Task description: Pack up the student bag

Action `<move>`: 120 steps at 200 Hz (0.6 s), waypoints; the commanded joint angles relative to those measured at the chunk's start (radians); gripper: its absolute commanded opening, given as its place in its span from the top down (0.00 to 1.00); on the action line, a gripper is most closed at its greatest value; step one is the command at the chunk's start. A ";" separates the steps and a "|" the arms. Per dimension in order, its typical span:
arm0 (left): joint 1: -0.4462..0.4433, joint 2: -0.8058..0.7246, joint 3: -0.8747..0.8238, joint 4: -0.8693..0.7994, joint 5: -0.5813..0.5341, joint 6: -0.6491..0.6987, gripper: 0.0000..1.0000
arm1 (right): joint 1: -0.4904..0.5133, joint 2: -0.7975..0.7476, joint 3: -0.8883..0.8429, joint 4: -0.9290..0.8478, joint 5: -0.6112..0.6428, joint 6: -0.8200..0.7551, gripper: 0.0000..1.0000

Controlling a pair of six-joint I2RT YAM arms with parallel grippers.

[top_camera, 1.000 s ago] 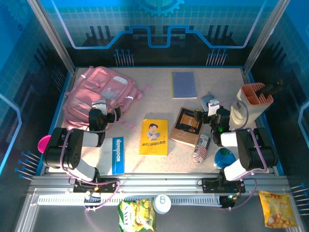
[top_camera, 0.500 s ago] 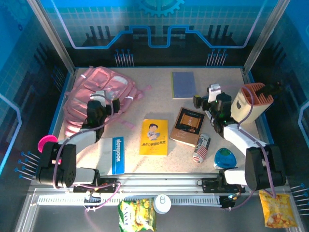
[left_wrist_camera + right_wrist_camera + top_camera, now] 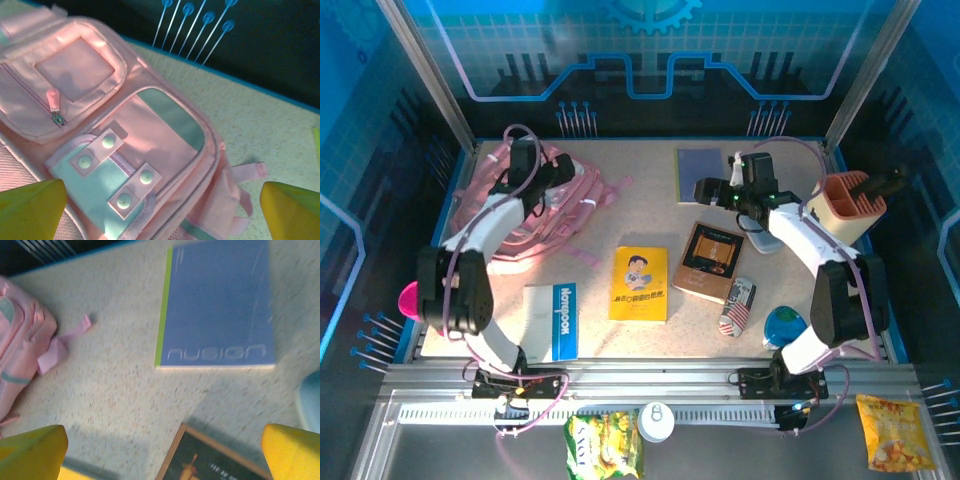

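Student bag [image 3: 565, 195] lies flat, upper left of the top view; left gripper [image 3: 161, 207] hovers over its front pockets, jaws wide, nothing held; right gripper [image 3: 161, 450] equally wide, empty, near blue notebook [image 3: 220, 305], upper centre.
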State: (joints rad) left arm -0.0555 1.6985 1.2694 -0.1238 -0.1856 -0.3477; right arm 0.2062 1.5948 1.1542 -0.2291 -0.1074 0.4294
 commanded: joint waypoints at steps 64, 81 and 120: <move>-0.006 0.526 0.616 -0.396 0.177 -0.113 0.02 | 0.058 -0.010 -0.006 -0.046 -0.128 0.068 0.00; -0.008 0.593 0.684 -0.402 0.229 -0.118 0.03 | 0.063 -0.009 -0.011 -0.041 -0.131 0.076 0.00; -0.056 0.701 0.759 -0.423 0.313 -0.053 0.07 | 0.073 -0.013 -0.038 -0.022 -0.137 0.095 0.00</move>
State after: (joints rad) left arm -0.0635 2.3444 1.9793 -0.4835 0.0132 -0.4400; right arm 0.2634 1.6100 1.1412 -0.2684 -0.2211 0.4984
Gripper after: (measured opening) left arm 0.930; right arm 0.997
